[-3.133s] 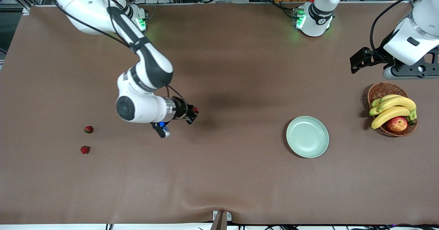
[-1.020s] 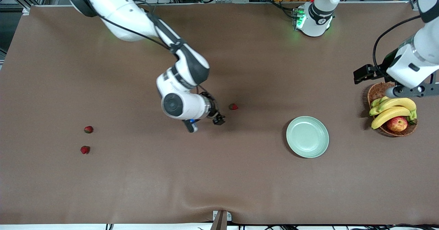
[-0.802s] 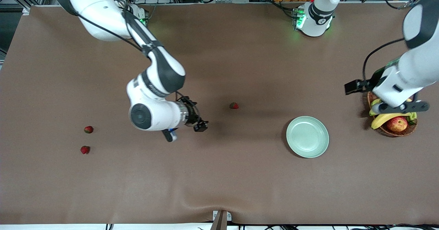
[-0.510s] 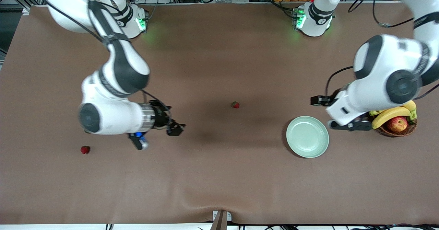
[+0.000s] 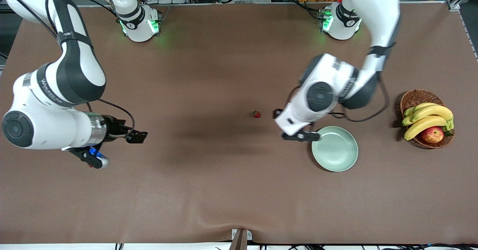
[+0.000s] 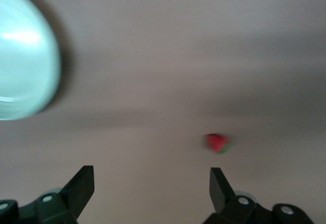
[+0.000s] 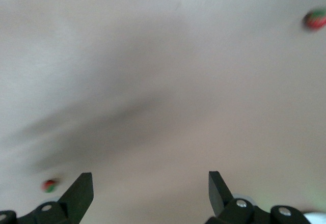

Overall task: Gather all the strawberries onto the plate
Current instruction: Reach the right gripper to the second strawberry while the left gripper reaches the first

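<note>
A tiny red strawberry [image 5: 256, 114] lies mid-table; the round mint-green plate [image 5: 341, 160] sits nearer the camera, toward my left arm's end; two more berries seem hidden.

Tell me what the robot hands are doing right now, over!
Left gripper open, over bare table between strawberry and plate. Right gripper open, empty, over its end. Plate empty. Nothing blocking.
</note>
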`<state>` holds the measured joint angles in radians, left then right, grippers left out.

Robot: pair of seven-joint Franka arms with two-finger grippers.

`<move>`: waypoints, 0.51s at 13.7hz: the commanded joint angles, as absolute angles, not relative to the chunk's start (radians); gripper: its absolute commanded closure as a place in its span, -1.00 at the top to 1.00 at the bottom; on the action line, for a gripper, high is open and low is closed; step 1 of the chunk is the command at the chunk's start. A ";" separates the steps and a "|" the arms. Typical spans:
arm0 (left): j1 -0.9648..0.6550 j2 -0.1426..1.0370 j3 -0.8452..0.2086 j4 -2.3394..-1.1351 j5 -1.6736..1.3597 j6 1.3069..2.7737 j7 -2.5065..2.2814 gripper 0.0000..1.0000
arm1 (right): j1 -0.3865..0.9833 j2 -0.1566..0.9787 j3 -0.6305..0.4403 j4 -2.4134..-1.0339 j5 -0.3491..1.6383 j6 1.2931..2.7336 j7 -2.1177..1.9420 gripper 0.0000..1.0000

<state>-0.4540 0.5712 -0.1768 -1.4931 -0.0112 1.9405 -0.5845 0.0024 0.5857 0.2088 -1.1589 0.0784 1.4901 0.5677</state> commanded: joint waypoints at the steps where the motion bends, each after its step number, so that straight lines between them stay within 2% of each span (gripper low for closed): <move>1: -0.540 0.676 -0.164 -1.460 -0.025 2.115 -0.853 1.00 | -0.115 0.563 0.225 -1.209 0.035 1.495 0.329 1.00; 3: -0.587 0.725 -0.161 -1.460 -0.008 2.224 -1.078 1.00 | -0.175 0.575 0.225 -1.239 -0.026 1.564 0.249 1.00; 5: -0.630 0.749 -0.150 -1.469 -0.011 2.232 -1.161 1.00 | -0.192 0.574 0.225 -1.342 -0.125 1.696 0.219 1.00; 7: -0.632 0.741 -0.146 -1.509 0.029 2.230 -1.315 1.00 | -0.216 0.574 0.225 -1.429 -0.130 1.823 0.192 1.00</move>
<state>-0.6233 0.7522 -0.1642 -1.4921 -0.0067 2.2276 -1.1893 -0.2019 0.5939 0.2053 -1.3239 -0.0890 1.7211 0.2161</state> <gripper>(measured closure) 0.000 0.000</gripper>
